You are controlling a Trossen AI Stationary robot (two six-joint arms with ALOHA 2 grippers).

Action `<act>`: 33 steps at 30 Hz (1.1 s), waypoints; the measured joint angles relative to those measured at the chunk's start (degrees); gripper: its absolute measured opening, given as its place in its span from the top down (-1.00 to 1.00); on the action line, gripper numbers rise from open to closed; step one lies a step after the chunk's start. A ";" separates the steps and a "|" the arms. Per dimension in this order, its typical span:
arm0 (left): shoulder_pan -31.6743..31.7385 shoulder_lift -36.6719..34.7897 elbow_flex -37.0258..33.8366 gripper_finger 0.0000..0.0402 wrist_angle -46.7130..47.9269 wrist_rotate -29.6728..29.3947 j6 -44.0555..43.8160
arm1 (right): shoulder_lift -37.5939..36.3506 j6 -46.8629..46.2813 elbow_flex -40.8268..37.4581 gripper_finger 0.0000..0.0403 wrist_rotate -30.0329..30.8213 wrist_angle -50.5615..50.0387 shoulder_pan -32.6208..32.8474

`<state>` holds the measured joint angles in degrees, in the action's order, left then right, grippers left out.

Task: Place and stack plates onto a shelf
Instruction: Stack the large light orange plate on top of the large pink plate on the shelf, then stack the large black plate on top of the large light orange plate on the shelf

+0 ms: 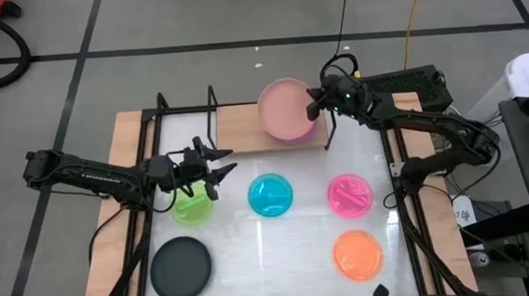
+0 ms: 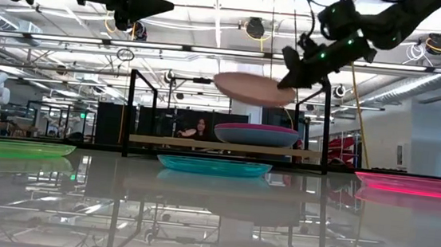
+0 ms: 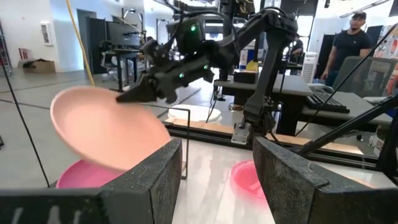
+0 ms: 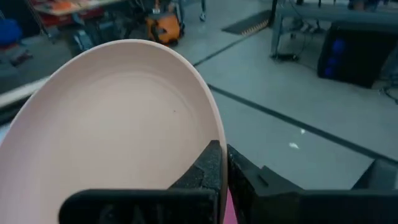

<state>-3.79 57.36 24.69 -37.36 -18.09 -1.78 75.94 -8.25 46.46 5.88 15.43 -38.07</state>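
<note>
Right tool clamped on rim of salmon plate, held in the air over the magenta plate already on the shelf, at 12 o'clock of the worktop. Shelf upright stands just beside the tool. Left tool open, hovering above green plate at 9. Cyan plate centre, pink plate at 3, orange plate at 4, black plate at 7.

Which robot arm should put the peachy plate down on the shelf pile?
The right one, probably. The right gripper already pinches the salmon plate by its rim above the shelf stack. The left gripper hangs open above the green plate.
</note>
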 joint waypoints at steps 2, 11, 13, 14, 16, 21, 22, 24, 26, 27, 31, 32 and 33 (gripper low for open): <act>0.00 0.00 0.00 -0.01 0.04 -0.01 -0.01 | 1.82 -0.02 0.00 1.00 -0.09 0.32 -0.17; 0.01 0.00 0.00 -0.01 0.33 -0.01 0.00 | 7.06 0.98 0.22 0.92 3.32 1.61 -0.27; 0.00 0.00 0.00 -0.01 0.33 -0.01 -0.02 | 7.33 1.64 0.26 0.90 4.72 1.62 -0.23; 0.01 0.00 0.00 -0.01 0.33 -0.01 -0.06 | 7.35 1.84 0.26 0.89 4.90 1.66 -0.23; 0.02 0.00 0.00 -0.01 0.33 -0.01 -0.11 | 7.05 1.99 0.20 0.87 5.71 1.82 -0.21; 0.00 0.00 0.00 -0.01 0.35 -0.02 -0.24 | 5.32 4.23 -0.13 0.77 5.85 1.31 -0.21; 0.00 0.00 0.00 -0.01 0.34 -0.01 -0.24 | 4.93 4.69 -0.13 0.72 5.98 1.59 -0.21; 0.00 0.00 0.00 -0.01 0.40 0.00 -0.22 | 3.68 4.93 -0.13 0.63 6.06 1.87 -0.23; 0.00 0.00 0.00 -0.01 0.54 -0.02 -0.22 | 2.08 4.99 -0.13 0.53 5.02 2.10 -0.22; 0.00 0.00 0.00 -0.01 0.76 -0.01 -0.21 | 1.11 5.00 -0.13 0.48 2.94 2.58 -0.13; 0.00 0.00 0.00 -0.01 1.20 -0.02 -0.17 | -4.15 4.48 -0.12 0.33 -7.30 7.06 1.16; 0.01 0.00 0.00 -0.01 1.22 -0.02 -0.07 | -5.62 4.46 -0.11 0.31 -9.65 8.40 1.77; 0.00 0.00 0.00 -0.01 1.22 -0.01 -0.07 | -7.13 4.45 -0.11 0.30 -11.59 9.56 2.44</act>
<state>-3.79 57.36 24.69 -36.14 -18.10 -1.85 68.81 -3.80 46.35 -5.71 24.99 -35.63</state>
